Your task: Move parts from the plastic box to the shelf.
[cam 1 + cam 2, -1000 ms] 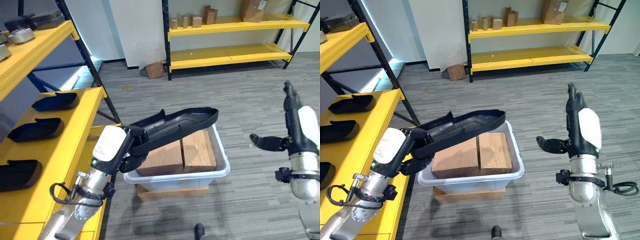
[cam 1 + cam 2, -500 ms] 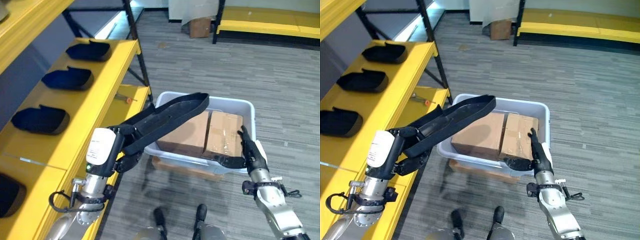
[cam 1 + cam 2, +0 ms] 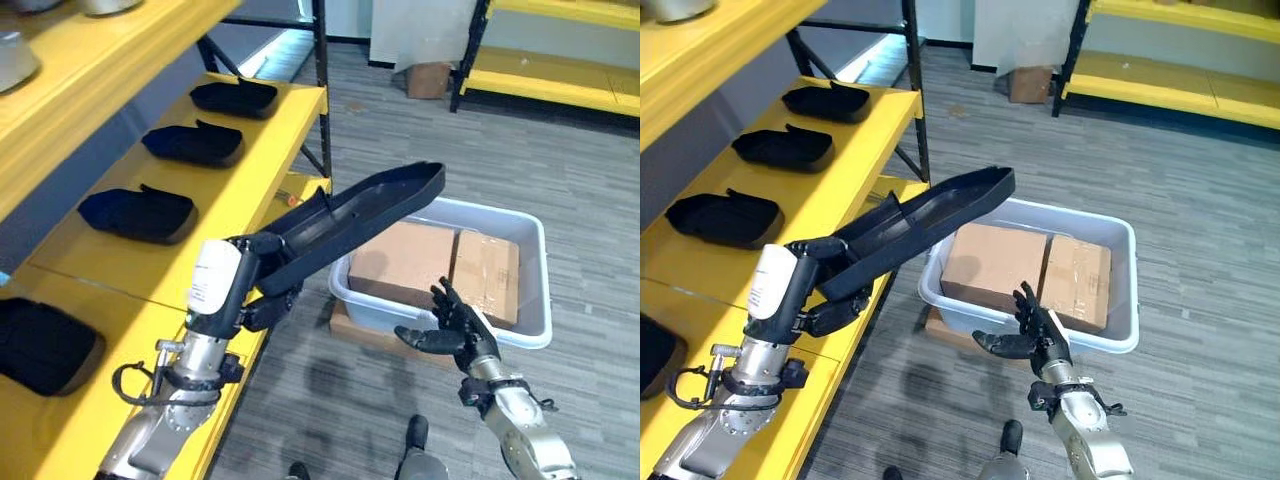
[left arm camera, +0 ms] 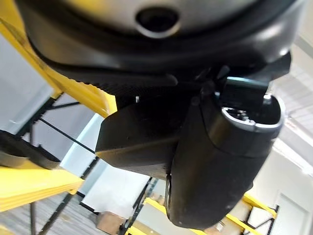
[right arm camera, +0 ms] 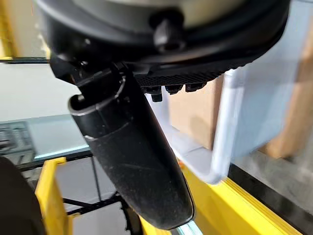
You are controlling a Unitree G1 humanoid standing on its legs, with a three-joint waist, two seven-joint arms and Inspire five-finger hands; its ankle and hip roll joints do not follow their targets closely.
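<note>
Left hand (image 3: 262, 290) is wrapped around the near end of a long black part (image 3: 365, 210), fingers curled under it and gripping tight, so the part sticks out up and to the right like a shallow trough, its far tip hanging over the left rim of the plastic box (image 3: 535, 325). Near end of the part sits right by the front edge of the yellow shelf (image 3: 140, 270), which runs along the left side.

Right hand (image 3: 450, 328) is low in the middle, just in front of the near wall of the box, fingers spread and relaxed, thumb pointing left, holding nothing. Can't really tell if it's touching the rim or just hovering next to it.

Box itself is a pale translucent tub on the grey plank floor (image 3: 590, 200), sitting on what looks like a flat piece of cardboard. Inside are two brown cardboard cartons (image 3: 425, 262) side by side, pretty much filling it.

On the shelf there's a row of similar black parts (image 3: 137, 212) laid out one after another going away from the robot, with one more at the near left edge. Further back, on the right, a second yellow rack (image 3: 560, 85) stands against the wall with a small cardboard box (image 3: 428, 79) on the floor beside it.
</note>
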